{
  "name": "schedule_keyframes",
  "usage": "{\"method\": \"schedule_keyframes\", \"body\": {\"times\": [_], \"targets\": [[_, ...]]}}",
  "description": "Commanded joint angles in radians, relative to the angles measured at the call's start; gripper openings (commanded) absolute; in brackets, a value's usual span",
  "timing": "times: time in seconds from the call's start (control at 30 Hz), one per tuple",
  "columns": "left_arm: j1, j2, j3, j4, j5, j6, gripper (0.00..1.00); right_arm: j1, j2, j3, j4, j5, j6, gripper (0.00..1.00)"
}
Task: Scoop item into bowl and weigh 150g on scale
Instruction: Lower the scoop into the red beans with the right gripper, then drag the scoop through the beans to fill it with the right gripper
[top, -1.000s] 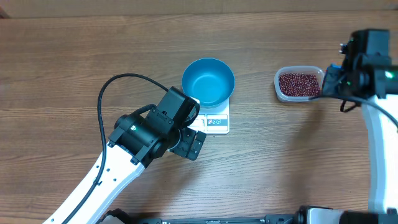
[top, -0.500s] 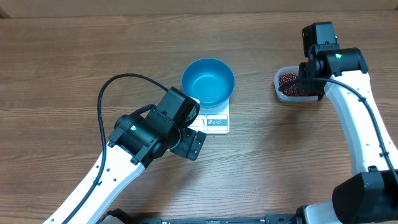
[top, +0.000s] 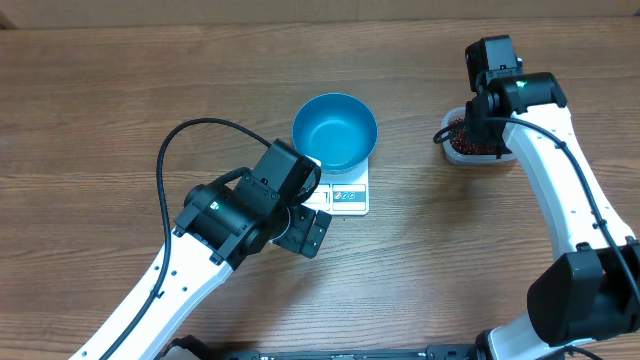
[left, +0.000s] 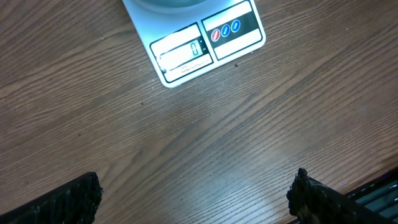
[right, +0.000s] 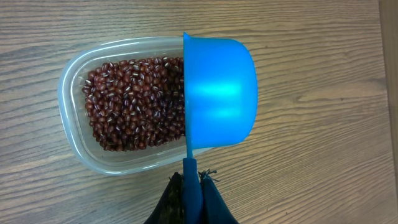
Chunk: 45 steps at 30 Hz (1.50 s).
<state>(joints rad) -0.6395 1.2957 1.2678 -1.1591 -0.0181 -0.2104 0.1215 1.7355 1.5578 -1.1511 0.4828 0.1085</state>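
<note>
The round blue bowl (top: 335, 131) stands empty on the white scale (top: 345, 196), whose display panel (left: 205, 43) shows in the left wrist view. Red-brown beans (right: 134, 102) fill a clear tub (right: 74, 130) at the right of the table. My right gripper (right: 191, 186) is shut on the handle of a blue scoop (right: 221, 93). The scoop lies on its side over the tub's right end. My left gripper (left: 193, 196) hovers open over bare wood just in front of the scale, holding nothing.
In the overhead view the right arm (top: 530, 150) covers most of the tub (top: 452, 140). The left arm (top: 220, 225) reaches in from the lower left, and its black cable (top: 175, 150) loops beside it.
The right arm has swung in from the table's right edge to over the bean tub, carrying the scoop. The left arm, bowl and scale have not moved.
</note>
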Motion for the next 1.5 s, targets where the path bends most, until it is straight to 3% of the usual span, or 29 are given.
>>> {"method": "schedule_keyframes", "body": {"times": [0.0, 1.1, 1.47], "targets": [[0.006, -0.021, 0.008, 0.000, 0.008, -0.014, 0.99, 0.003, 0.011, 0.019, 0.005, 0.010, 0.014, 0.04], [0.006, -0.021, 0.008, 0.000, 0.008, -0.014, 1.00, 0.003, 0.104, 0.013, -0.007, -0.070, -0.009, 0.04], [0.006, -0.021, 0.008, 0.000, 0.008, -0.014, 1.00, 0.003, 0.129, 0.013, -0.021, -0.209, -0.040, 0.04]]}}
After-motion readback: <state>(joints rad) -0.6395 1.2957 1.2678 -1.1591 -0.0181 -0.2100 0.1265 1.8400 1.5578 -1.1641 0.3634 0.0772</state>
